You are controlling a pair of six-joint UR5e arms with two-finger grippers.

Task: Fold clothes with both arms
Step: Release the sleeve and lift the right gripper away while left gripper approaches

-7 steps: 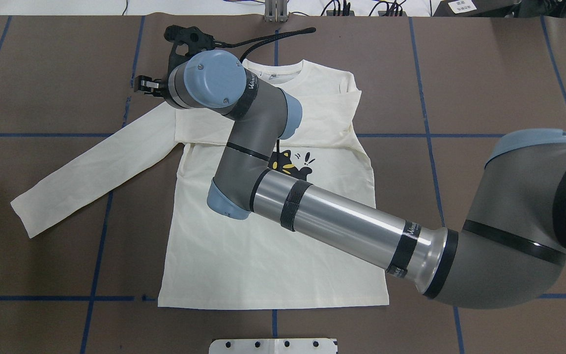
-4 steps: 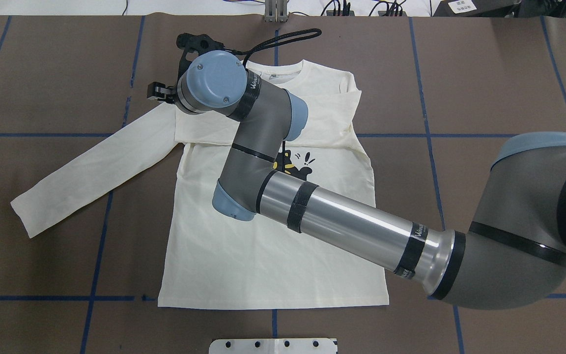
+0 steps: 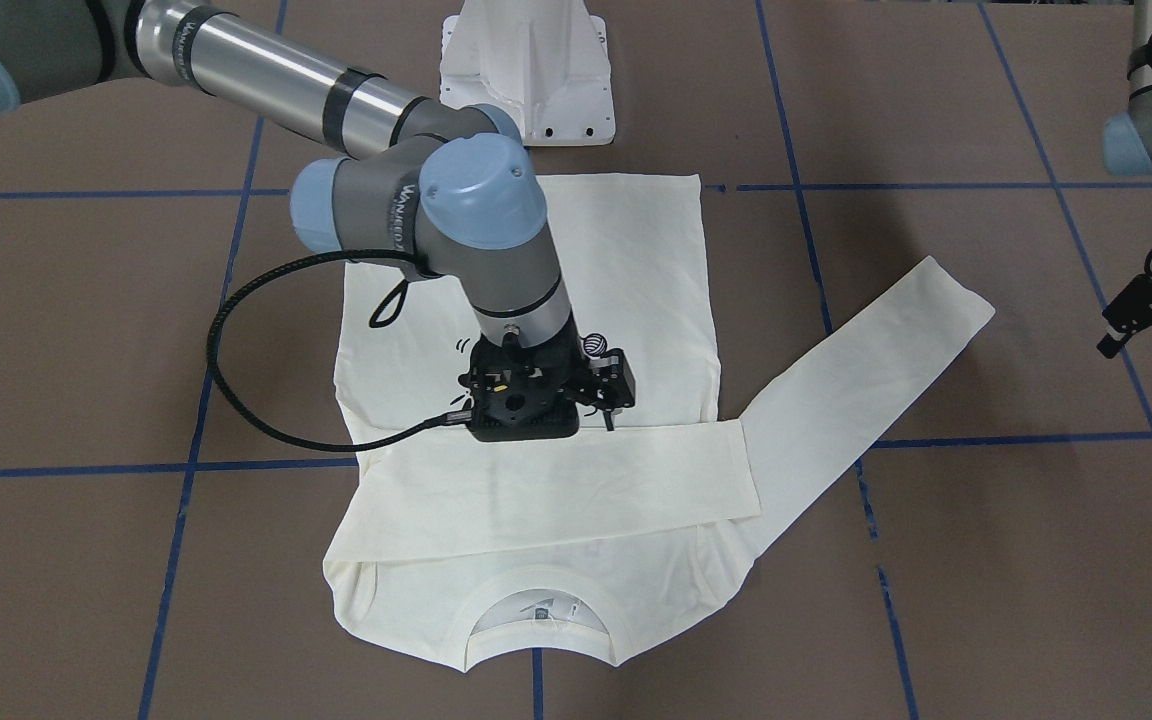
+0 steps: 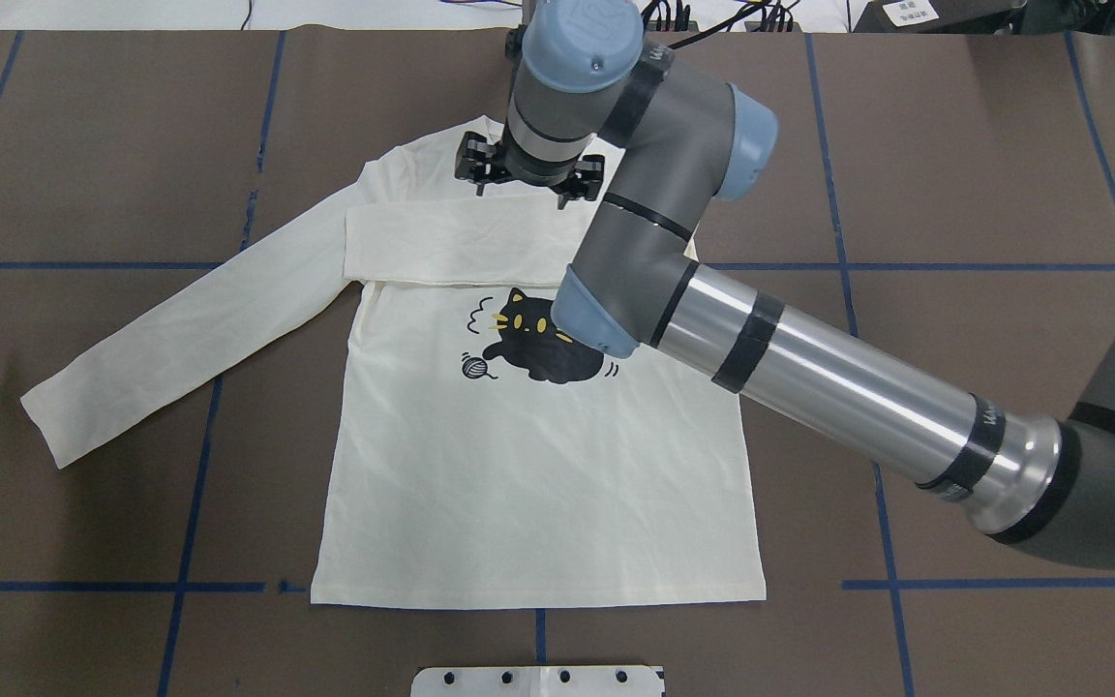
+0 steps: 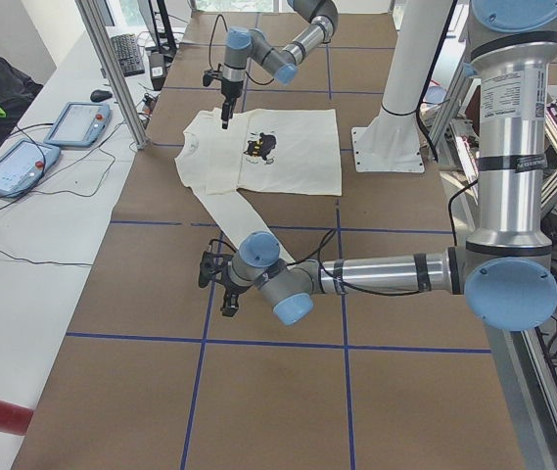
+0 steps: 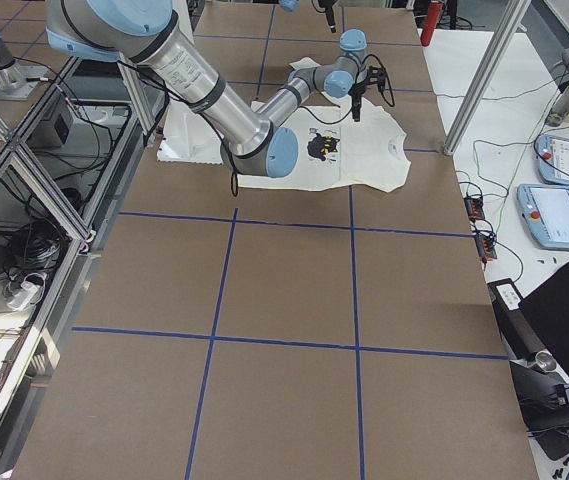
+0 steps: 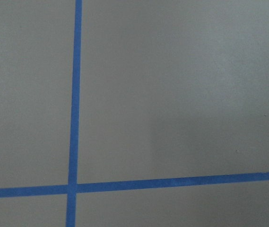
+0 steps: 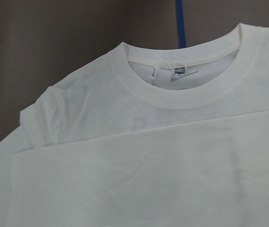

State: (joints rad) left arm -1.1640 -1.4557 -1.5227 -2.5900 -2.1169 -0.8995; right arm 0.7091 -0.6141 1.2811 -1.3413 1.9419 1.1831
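The right gripper (image 4: 527,179) has swung from the shirt's (image 4: 538,465) shoulder to above the collar (image 8: 186,90); its claw is spread. 1 sleeve (image 4: 451,247) lies folded across the chest, so 1 remains. The left gripper (image 3: 1139,345) hangs spread and empty, well apart from the shirt.

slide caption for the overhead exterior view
Right arm's black two-finger gripper hovers over a cream-white long-sleeved cat-print T-shirt, one sleeve folded across its chest.

Brown tbl mat (image 5: 278,392) w/ blue tape grid (image 5: 161,224) spreads all round the shirt under the right claw (image 5: 225,117). Alu frame post (image 5: 114,73) just beyond claw at tbl edge; past it a white bench (image 5: 23,255) w/ 2 tablets (image 5: 77,122), keyboard (image 5: 128,54), cables.
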